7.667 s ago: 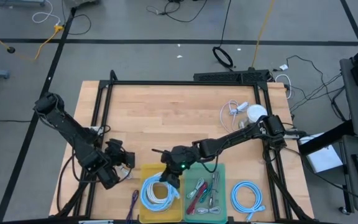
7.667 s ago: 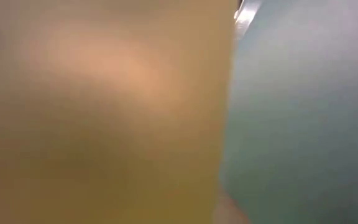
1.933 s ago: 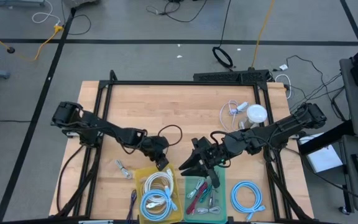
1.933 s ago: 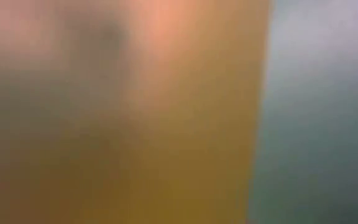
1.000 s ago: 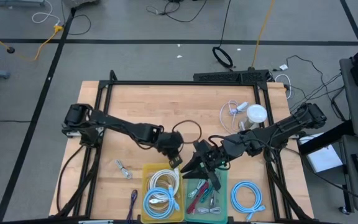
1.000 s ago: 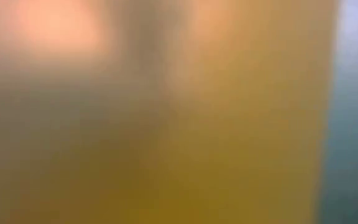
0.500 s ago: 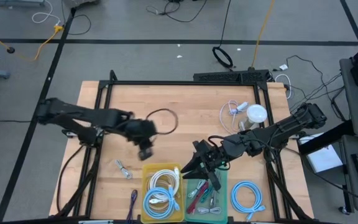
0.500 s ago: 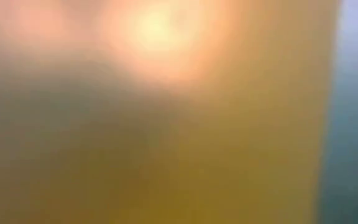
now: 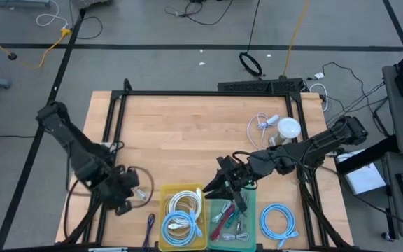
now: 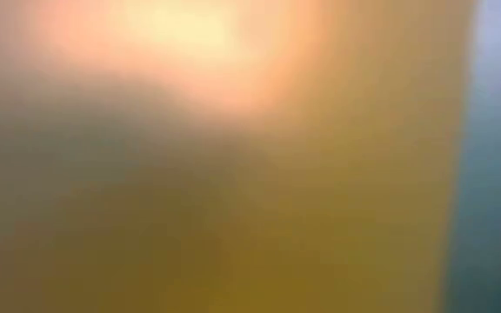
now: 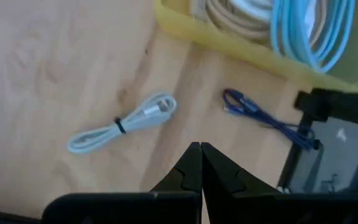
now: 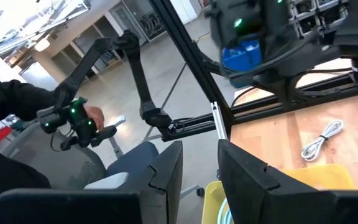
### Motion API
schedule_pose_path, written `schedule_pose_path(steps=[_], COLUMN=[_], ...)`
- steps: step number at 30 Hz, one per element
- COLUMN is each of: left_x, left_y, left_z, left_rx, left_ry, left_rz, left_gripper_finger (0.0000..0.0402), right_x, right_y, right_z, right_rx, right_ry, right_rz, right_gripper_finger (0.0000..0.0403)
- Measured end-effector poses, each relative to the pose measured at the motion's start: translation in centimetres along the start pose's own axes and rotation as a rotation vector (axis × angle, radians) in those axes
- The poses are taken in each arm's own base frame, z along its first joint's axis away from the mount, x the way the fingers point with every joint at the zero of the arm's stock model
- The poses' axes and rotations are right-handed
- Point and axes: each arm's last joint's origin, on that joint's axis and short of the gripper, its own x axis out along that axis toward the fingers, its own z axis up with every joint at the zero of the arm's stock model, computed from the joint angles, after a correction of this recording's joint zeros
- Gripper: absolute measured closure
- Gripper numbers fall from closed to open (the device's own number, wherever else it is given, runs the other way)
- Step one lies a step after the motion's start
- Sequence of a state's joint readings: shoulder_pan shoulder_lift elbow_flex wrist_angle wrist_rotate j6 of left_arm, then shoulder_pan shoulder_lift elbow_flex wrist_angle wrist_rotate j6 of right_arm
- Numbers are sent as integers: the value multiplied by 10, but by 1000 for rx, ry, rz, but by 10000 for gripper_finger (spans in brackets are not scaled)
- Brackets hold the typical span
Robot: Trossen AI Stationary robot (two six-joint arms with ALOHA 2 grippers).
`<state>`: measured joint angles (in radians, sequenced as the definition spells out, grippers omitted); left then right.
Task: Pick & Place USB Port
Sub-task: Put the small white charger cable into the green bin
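Fingertips first: my left gripper (image 11: pixel 199 152) has its two dark jaws pressed together, and nothing shows between them in the left wrist view. It hangs over the near left corner of the wooden table (image 9: pixel 187 133).

Just beyond the tips lies the white USB cable (image 11: pixel 123 123), flat on bare wood and outside every bin. It is folded into a short bundle and cinched at the middle by a dark tie. I judge it light and limp, with a smooth jacket that may slip. The tied waist looks like the best place to pinch it, since the strands are gathered there (the plug ends look harder but smaller).

A thin blue cable (image 11: pixel 260 117) lies near it, apart from it. Farther on stands the yellow bin (image 11: pixel 229 46), holding a cream coil and a light blue cable (image 11: pixel 316 31).

Farthest off, my right gripper (image 9: pixel 219 185) hovers where the yellow bin meets the green bin (image 9: pixel 252 210), jaws partly apart and holding nothing.

I can read no brand, label or writing anywhere.
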<state>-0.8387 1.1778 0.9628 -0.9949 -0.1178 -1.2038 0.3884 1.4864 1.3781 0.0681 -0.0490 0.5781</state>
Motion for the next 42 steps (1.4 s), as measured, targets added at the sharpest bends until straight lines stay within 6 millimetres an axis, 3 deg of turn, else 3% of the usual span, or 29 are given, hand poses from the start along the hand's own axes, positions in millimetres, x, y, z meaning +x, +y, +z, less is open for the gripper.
schedule_pose_path(steps=[3, 7, 18, 25, 28, 30, 32, 35, 36, 39, 42], left_x=[11, 19, 64, 102, 116, 124, 129, 132, 132, 123, 101], left_y=[2, 5, 21, 23, 23, 23, 23, 25, 26, 30, 32], left_z=[-11, -7, 15, 16, 12, 9, 8, 9, 10, 16, 30], left_rx=[24, 115, 379, 473, 478, 463, 431, 345, 298, 121, -72], left_ry=[-47, -66, 173, 349, 435, 484, 515, 533, 530, 475, 305], left_rz=[20, 13, 64, 134, 147, 166, 185, 210, 217, 237, 194], left_gripper_finger=[399, 372, 186, 141, 152, 180, 235, 355, 371, 373, 373], right_x=[0, 0, -1, -1, -1, -1, -1, -1, -1, -1, -1], right_y=[-3, -7, -8, -8, -8, -8, -8, -8, -8, -8, -8], right_z=[2, 4, 5, 5, 5, 5, 5, 4, 4, 4, 4], right_rx=[2, 14, 27, 42, 42, 43, 43, 47, 50, 50, 51], right_ry=[-5, -10, -11, -9, -8, -9, -8, -8, -8, -7, -3], right_rz=[-9, -17, -22, -22, -22, -22, -22, -21, -21, -21, -23], right_gripper_finger=[310, 310, 310, 310, 310, 310, 310, 310, 310, 310, 310])
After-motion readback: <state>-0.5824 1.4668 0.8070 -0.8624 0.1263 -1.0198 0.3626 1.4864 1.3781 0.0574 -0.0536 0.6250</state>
